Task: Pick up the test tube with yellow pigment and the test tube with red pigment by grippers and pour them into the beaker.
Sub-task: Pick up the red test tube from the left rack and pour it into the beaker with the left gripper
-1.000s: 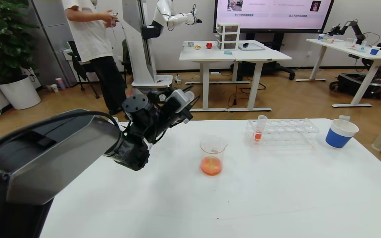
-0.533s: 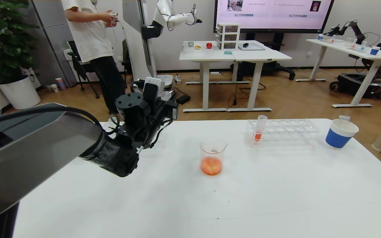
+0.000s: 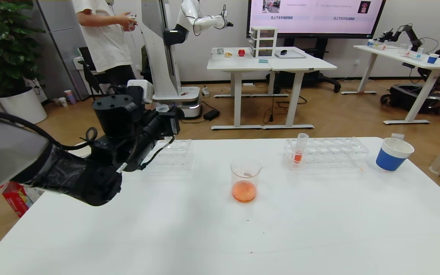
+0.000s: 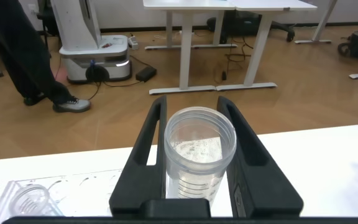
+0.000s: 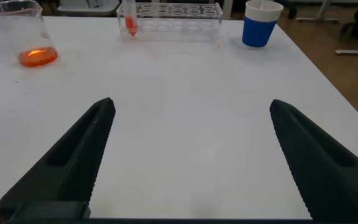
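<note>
The left gripper (image 4: 199,155) is clamped on a clear, apparently emptied test tube (image 4: 200,152), held at 10 o'clock of the beaker (image 3: 246,180) above a clear rack (image 3: 175,153). The beaker stands mid-table with orange liquid. At its 1 o'clock, the test tube with red pigment (image 3: 300,148) stands upright in a second rack (image 3: 329,152); a blue paper cup (image 3: 392,154) sits at 2 o'clock. The right gripper (image 5: 191,155) hovers wide open, holding nothing, over the white table (image 3: 319,229). Beyond are desks and a screen.
</note>
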Controlling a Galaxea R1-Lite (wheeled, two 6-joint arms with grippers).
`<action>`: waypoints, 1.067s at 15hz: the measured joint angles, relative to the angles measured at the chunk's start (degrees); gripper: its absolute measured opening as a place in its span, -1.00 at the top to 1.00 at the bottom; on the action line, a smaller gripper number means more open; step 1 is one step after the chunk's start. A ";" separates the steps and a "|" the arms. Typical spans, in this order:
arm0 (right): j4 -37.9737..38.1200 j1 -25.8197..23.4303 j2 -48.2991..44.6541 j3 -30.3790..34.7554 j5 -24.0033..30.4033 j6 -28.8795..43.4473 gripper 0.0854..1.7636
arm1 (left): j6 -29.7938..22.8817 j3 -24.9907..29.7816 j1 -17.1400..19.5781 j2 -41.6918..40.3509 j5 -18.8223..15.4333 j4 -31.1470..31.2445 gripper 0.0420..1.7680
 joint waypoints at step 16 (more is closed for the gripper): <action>0.00 0.00 0.00 0.00 0.02 0.00 -0.97 | -1.60 2.51 36.74 -0.94 -17.30 -0.67 0.41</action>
